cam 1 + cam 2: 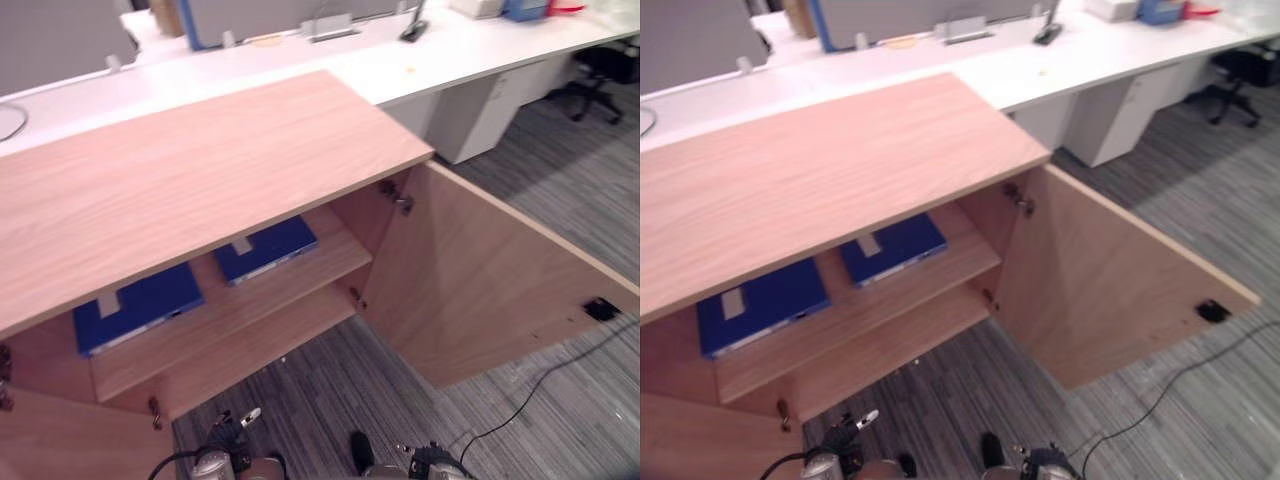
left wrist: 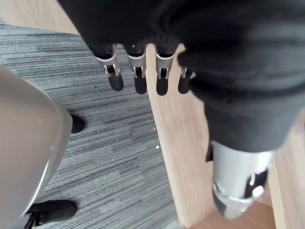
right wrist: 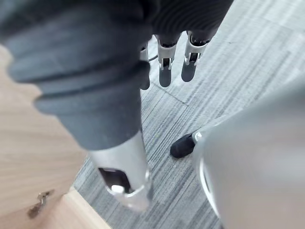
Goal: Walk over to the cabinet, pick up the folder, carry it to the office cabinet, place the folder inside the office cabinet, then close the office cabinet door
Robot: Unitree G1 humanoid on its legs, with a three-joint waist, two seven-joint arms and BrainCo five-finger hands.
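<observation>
— Two blue folders, then; where do they lie?
— Both lie flat on the upper shelf (image 1: 235, 305) of the office cabinet (image 1: 200, 170), under its wooden top. The first folder (image 1: 265, 247) is near the middle of the head views. The second folder (image 1: 135, 305) lies at 8 o'clock from it, apart from it. Each has a pale label on its cover.
— And the doors?
— Both stand open. The right door (image 1: 480, 290) swings out toward 4 o'clock, with a small dark handle (image 1: 601, 308) near its far edge. The left door (image 1: 60, 440) shows at 8 o'clock, in the corner of the head view.
— What of the robot's hands?
— The left hand (image 2: 139, 78) hangs over the grey carpet (image 2: 109, 133), just beside a wooden panel (image 2: 176, 143). Its fingers are straight, side by side with narrow gaps, and they clasp nothing. The right hand (image 3: 164, 71) hangs the same way, fingers straight and a little apart above the carpet.
— Anything behind the cabinet?
— A long white desk (image 1: 450, 50) runs along 12 o'clock, and a black office chair (image 1: 600, 75) stands at 2 o'clock.
</observation>
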